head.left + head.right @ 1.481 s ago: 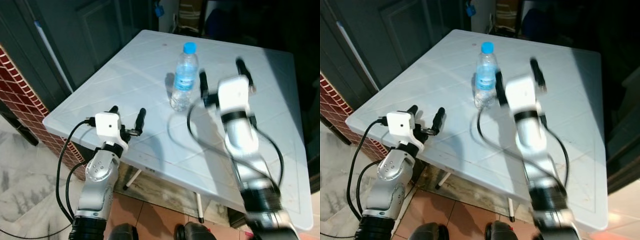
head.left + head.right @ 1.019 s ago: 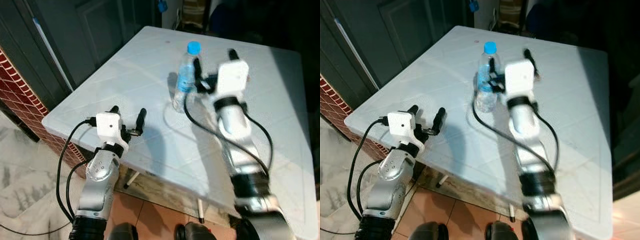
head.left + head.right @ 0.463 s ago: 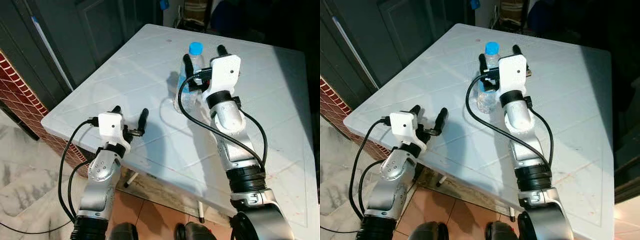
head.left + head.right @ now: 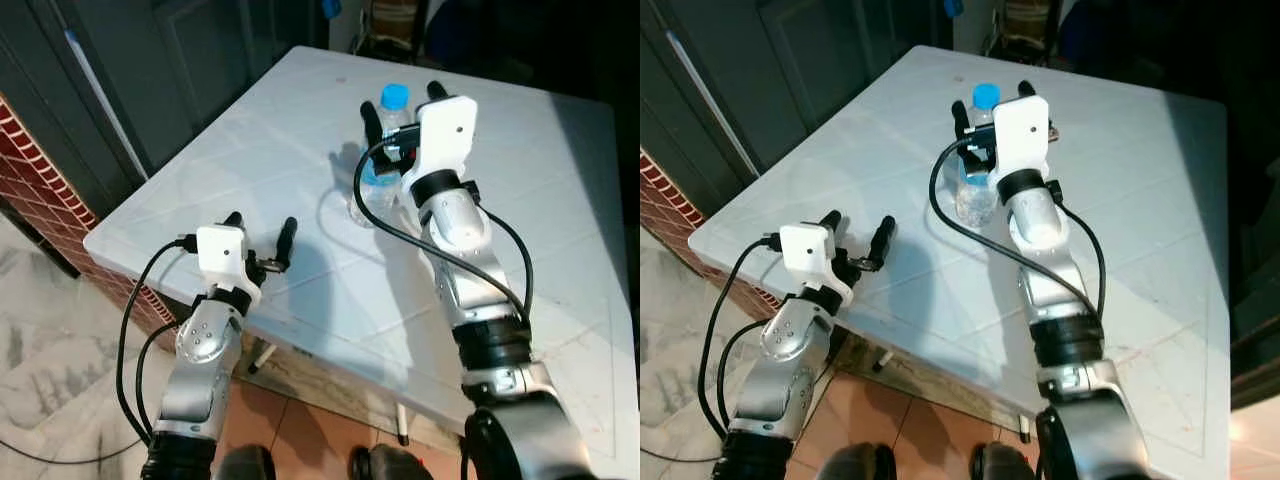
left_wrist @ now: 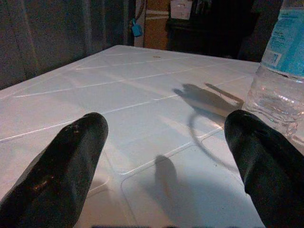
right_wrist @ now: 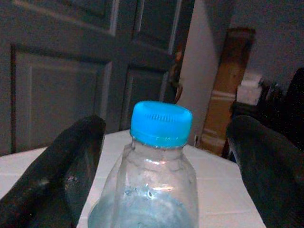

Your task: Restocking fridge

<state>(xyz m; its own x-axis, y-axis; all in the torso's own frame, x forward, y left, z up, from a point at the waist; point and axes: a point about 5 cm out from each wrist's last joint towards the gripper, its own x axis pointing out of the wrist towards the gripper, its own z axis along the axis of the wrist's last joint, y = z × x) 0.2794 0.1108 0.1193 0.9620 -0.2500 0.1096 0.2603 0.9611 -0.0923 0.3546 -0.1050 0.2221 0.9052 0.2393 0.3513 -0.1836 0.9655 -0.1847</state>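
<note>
A clear water bottle (image 4: 378, 172) with a blue cap (image 4: 394, 95) and a blue label stands upright near the middle of the white plastic table (image 4: 250, 130). My right gripper (image 4: 400, 98) is open at the height of the bottle's top, one black finger on each side of the cap, with gaps to both. In the right wrist view the bottle (image 6: 159, 190) stands centred between the fingers (image 6: 71, 156). My left gripper (image 4: 259, 222) is open over the table's near left edge, holding nothing. In the left wrist view the bottle (image 5: 281, 80) stands ahead, off to one side.
A dark panelled door (image 4: 200, 60) lies beyond the table's left side. A red brick wall (image 4: 40, 170) stands at the lower left. Cardboard boxes (image 4: 395, 20) sit in the dark behind the table. Tiled floor (image 4: 60, 390) lies below the near edge.
My right arm swung from the bottle's right side to the bottle, and its open fingers now straddle the cap. The left arm and the bottle stayed where they were.
</note>
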